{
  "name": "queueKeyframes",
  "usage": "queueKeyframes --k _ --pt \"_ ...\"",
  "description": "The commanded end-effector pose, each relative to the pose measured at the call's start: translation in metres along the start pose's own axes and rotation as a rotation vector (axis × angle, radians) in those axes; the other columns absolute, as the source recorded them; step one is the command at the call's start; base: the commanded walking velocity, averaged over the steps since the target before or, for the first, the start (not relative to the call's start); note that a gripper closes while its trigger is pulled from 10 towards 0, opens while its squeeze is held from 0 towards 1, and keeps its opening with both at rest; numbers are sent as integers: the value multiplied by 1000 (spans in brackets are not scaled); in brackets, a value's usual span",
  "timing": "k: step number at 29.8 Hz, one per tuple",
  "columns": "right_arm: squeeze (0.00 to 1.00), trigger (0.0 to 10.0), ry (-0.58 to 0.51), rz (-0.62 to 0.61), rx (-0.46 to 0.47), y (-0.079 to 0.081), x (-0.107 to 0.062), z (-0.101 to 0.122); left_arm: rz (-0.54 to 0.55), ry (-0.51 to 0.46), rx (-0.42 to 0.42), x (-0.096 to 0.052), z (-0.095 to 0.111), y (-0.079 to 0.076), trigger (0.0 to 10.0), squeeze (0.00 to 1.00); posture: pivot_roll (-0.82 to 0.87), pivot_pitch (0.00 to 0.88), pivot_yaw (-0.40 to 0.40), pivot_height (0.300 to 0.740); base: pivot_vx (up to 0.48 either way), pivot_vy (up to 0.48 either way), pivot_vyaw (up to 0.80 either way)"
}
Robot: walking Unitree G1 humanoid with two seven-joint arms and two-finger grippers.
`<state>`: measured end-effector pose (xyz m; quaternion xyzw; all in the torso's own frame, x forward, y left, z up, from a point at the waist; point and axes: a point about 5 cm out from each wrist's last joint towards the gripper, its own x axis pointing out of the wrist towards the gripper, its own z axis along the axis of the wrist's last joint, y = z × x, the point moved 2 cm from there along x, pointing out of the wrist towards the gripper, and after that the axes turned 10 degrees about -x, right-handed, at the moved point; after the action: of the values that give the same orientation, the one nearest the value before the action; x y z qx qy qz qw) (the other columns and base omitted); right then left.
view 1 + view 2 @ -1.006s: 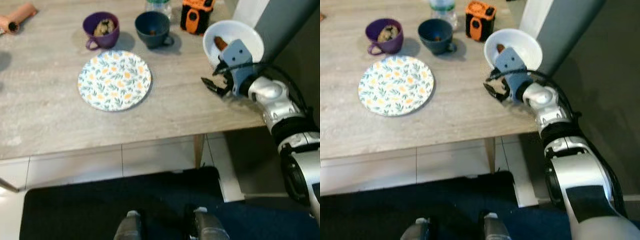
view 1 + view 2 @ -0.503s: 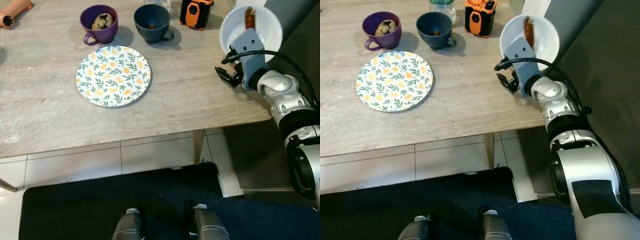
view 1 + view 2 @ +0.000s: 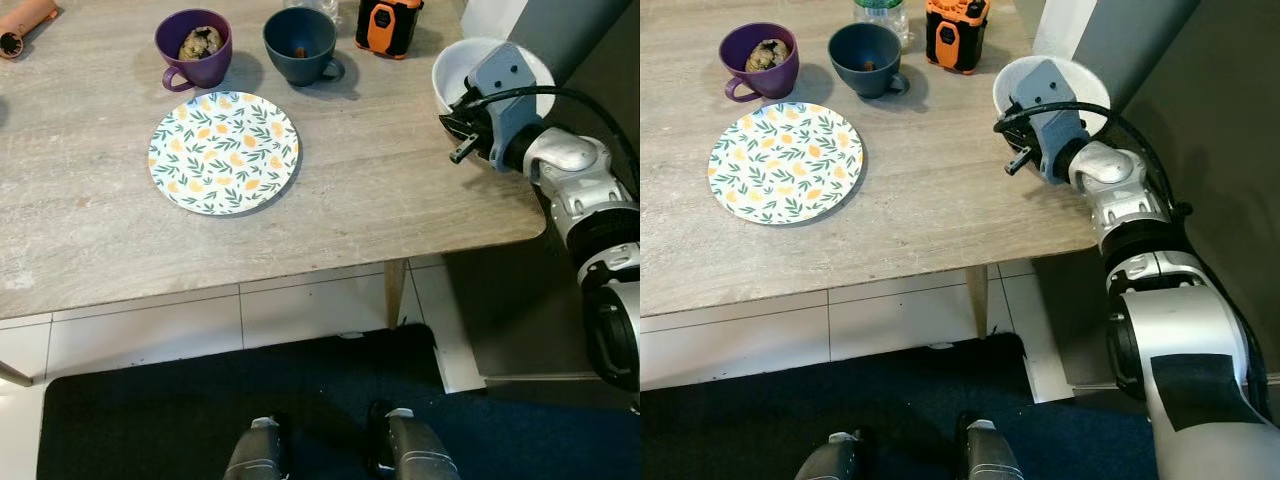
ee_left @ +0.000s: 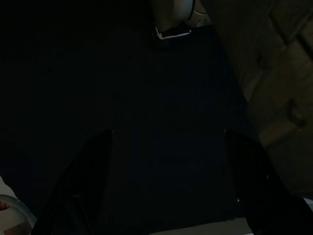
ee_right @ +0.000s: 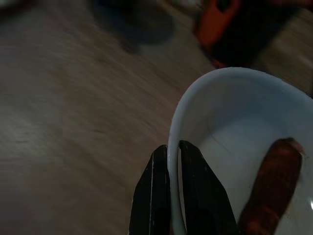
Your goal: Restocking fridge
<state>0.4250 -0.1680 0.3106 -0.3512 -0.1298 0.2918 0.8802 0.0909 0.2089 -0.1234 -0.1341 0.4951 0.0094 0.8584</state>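
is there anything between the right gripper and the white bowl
Nothing visible. The right gripper is already pinched on the white bowl's rim, one finger inside and one outside, near the table's right edge. A brown sausage lies inside the bowl.

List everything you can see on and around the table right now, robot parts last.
table: one, pale wood grain, before the robot
plate: one, white with leaf and orange print, mid-table
mug: one, purple, food inside, behind the plate
cup: one, dark blue, beside the purple mug
device: one, orange and black, far edge
bottle: one, clear, far edge
bowl: one, white, table's right edge
sausage: one, brown, in the bowl
mat: one, dark, on the floor
right gripper: shut on the bowl's rim
left gripper: open, hanging idle over dark floor
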Motion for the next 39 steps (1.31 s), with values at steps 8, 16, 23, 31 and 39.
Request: queueKeyframes --k 8,16,23,31,39 --pt "0 0 -116 217 -65 26 -7 0 44 -17 -13 3 11 6 10000 0 -53 332 -54 740 0 0 0" --pt "0 0 -261 351 -57 60 -7 8 143 -45 1 -4 27 32 10000 0 -33 293 -34 740 0 0 0" --pt "0 0 -373 402 -25 74 -15 18 319 21 98 -25 32 81 10000 0 -21 264 -16 740 0 0 0" --pt "0 0 -368 435 -40 87 -25 14 447 98 289 -42 41 113 10000 0 -20 247 -4 740 0 0 0" --pt "0 0 -371 523 -66 115 -46 17 389 -132 61 -21 83 86 10000 0 -31 223 0 740 0 0 0"
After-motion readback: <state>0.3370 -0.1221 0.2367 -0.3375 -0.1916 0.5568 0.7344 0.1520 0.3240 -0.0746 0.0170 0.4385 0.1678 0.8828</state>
